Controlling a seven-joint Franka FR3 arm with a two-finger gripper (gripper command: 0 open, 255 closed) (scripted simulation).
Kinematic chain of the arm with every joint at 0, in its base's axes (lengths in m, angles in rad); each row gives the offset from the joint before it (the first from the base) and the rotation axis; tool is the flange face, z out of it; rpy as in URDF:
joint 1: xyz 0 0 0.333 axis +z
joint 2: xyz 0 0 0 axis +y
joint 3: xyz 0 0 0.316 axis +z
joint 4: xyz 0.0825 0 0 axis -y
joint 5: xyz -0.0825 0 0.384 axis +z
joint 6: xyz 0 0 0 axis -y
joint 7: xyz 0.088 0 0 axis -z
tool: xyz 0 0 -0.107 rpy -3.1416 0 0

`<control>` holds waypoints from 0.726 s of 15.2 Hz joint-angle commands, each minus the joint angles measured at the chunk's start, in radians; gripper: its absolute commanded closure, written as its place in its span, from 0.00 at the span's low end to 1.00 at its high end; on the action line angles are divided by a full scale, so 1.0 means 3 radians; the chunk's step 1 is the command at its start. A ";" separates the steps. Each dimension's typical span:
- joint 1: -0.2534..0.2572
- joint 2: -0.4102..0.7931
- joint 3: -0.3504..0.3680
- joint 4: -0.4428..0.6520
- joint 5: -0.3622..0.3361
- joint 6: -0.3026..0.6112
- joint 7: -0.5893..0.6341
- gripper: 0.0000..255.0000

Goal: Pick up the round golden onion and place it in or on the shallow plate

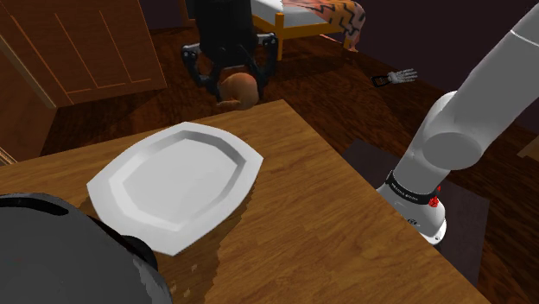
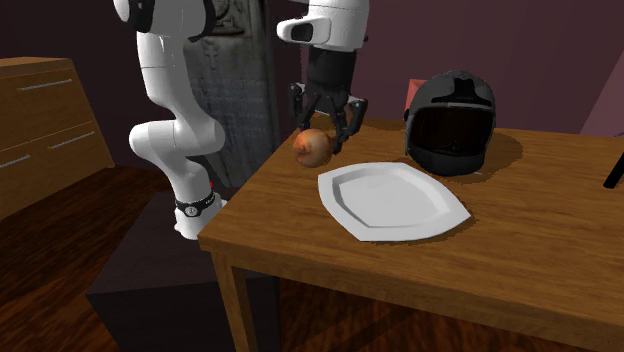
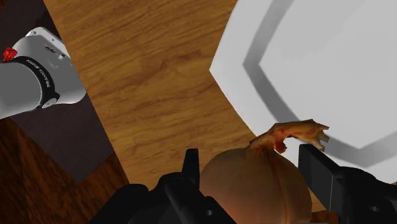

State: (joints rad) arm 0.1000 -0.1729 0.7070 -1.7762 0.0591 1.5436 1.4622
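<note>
A round golden-brown onion point(image 3: 254, 188) with a dry curled stalk sits clasped between my two black fingers point(image 3: 191, 168). My gripper point(image 2: 322, 138) is shut on the onion point(image 2: 313, 147) and holds it in the air above the table corner nearest the arm's base. In the shoulder view the gripper point(image 1: 235, 79) and onion point(image 1: 237, 90) hang past the table's far edge. The shallow white plate point(image 2: 395, 200) lies flat on the wooden table, to the second exterior view's right of the onion. The plate's rim point(image 3: 254, 57) shows beyond the onion, and in the shoulder view the plate point(image 1: 173, 181) lies mid-table.
A black helmet point(image 2: 450, 120) stands on the table behind the plate and looms at the shoulder view's lower left as a dark helmet point(image 1: 60, 255). The arm's base point(image 1: 419, 203) stands beside the table edge. A wooden dresser point(image 2: 40, 130) stands off to the side.
</note>
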 commanded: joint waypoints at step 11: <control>0.0902 0.1890 0.0421 0.1796 -0.1207 -0.0471 0.1182 1.00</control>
State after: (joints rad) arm 0.3575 0.3791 0.8351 -1.2441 -0.2931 1.3970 1.8068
